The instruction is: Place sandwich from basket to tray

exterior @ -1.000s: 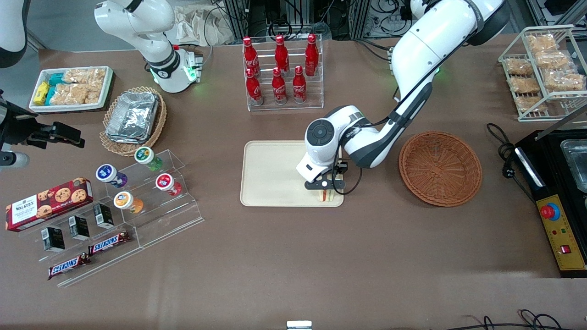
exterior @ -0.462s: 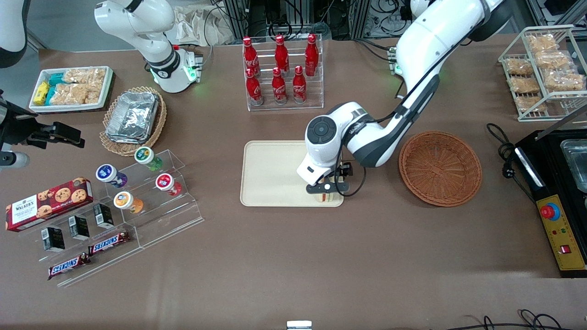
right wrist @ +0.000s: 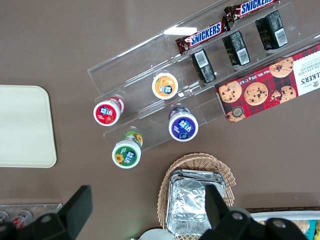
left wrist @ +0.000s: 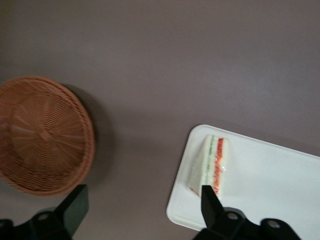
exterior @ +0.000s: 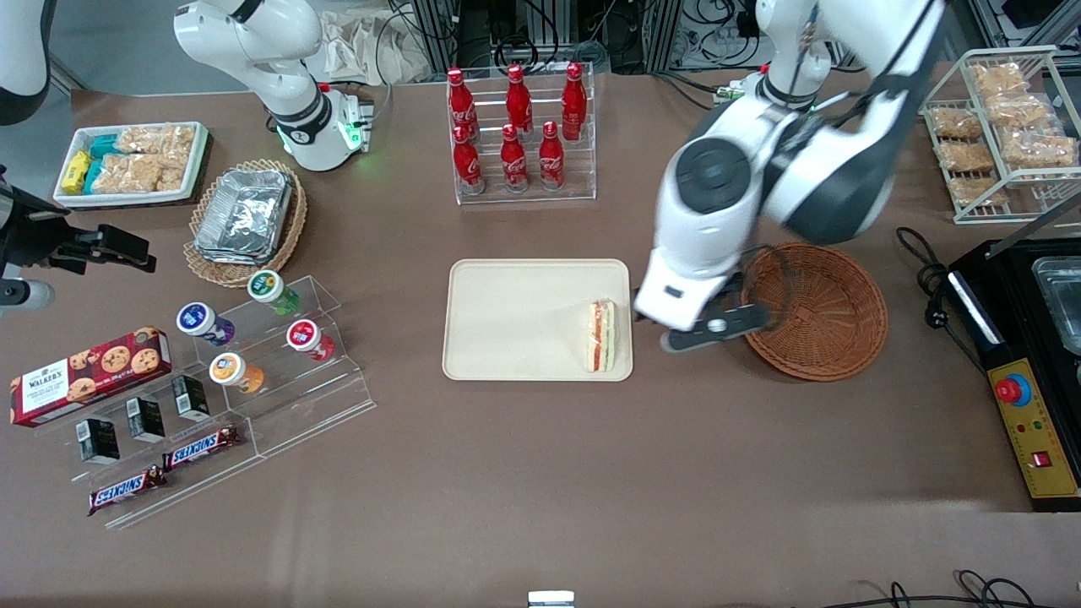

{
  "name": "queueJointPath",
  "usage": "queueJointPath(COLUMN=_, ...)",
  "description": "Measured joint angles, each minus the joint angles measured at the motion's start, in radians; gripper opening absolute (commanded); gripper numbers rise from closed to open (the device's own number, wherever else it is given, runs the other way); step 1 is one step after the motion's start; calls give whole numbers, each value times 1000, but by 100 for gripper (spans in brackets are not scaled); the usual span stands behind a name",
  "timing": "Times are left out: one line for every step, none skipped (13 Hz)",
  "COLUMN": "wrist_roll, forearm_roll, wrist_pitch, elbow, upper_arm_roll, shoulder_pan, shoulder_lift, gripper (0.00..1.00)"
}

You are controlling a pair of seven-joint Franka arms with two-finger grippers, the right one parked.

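Since the sandwich (exterior: 601, 336) lies on its side on the tray (exterior: 515, 321), at the edge nearest the basket (exterior: 811, 310), we judge the placing done. Our tool (exterior: 714, 328) hangs released and empty above the counter (exterior: 540, 473), between tray and basket.

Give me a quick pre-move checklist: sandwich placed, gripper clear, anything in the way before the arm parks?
1. Sandwich on the tray, lying near the edge toward the basket: ok.
2. Sandwich fully inside the tray rim: ok in the left wrist view.
3. Gripper open and holding nothing: ok, the fingers stand wide apart.
4. Gripper apart from the sandwich, raised between tray and basket: ok.
5. Basket holds nothing: ok.
6. Height of the gripper above the basket rim for the retreat: cannot tell.
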Motion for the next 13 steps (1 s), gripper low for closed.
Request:
queueJointPath(wrist_roll=72, forearm_roll=-38, wrist_pitch=-27, elbow=-4, upper_arm_roll=55, shoulder_pan=3, shoulder_lift=-46, gripper=100)
queueJointPath(wrist_roll=150, forearm_roll=-85, wrist_pitch=-42, elbow=-16, upper_arm_roll=121, shoulder_pan=2, shoulder_lift=-90, gripper=100)
queueJointPath(wrist_roll=249, forearm_roll=-137, wrist_pitch=-48, elbow=-37, upper_arm_roll=195, shoulder_pan=0, shoulder_lift=-135, gripper=100)
queueJointPath(wrist_roll=356, forearm_roll=-176, wrist_pitch=-50, elbow=-69, upper_arm_roll=268, shoulder_pan=1, shoulder_lift=-181, gripper=100)
queueJointPath(wrist_roll=459, forearm_roll=-196, wrist_pitch=-50, elbow=-114, upper_arm_roll=333, shoulder_pan=2, shoulder_lift=-231, gripper=100)
queueJointPath(wrist_roll=543, forearm_roll=-205, wrist_pitch=-44, elbow=-167, upper_arm_roll=390, shoulder_pan=3, shoulder_lift=-280, gripper=100)
queueJointPath(wrist_roll=615, forearm_roll=-208, wrist_pitch=-29, elbow=-217, upper_arm_roll=436, shoulder_pan=3, shoulder_lift=-323, gripper=100)
queueJointPath(wrist_roll=692, forearm_roll=-210, wrist_pitch=-17, elbow=-261, upper_arm_roll=476, shoulder_pan=3, shoulder_lift=-357, gripper=100)
queueJointPath(wrist_roll=767, forearm_roll=-211, wrist_pitch=-11, elbow=-291, upper_arm_roll=510, shoulder_pan=4, shoulder_lift=-380, gripper=100)
queueJointPath(wrist_roll=822, forearm_roll=-212, wrist_pitch=-8, elbow=-307, upper_arm_roll=539, shoulder_pan=5, shoulder_lift=-390, gripper=100)
queueJointPath(wrist_roll=853, forearm_roll=-212, wrist_pitch=-5, elbow=-310, upper_arm_roll=561, shoulder_pan=6, shoulder_lift=-391, gripper=100)
queueJointPath(wrist_roll=868, forearm_roll=-212, wrist_pitch=2, elbow=-310, upper_arm_roll=577, shoulder_pan=7, shoulder_lift=-389, gripper=100)
queueJointPath(wrist_roll=875, forearm_roll=-212, wrist_pitch=10, elbow=-308, upper_arm_roll=586, shoulder_pan=7, shoulder_lift=-385, gripper=100)
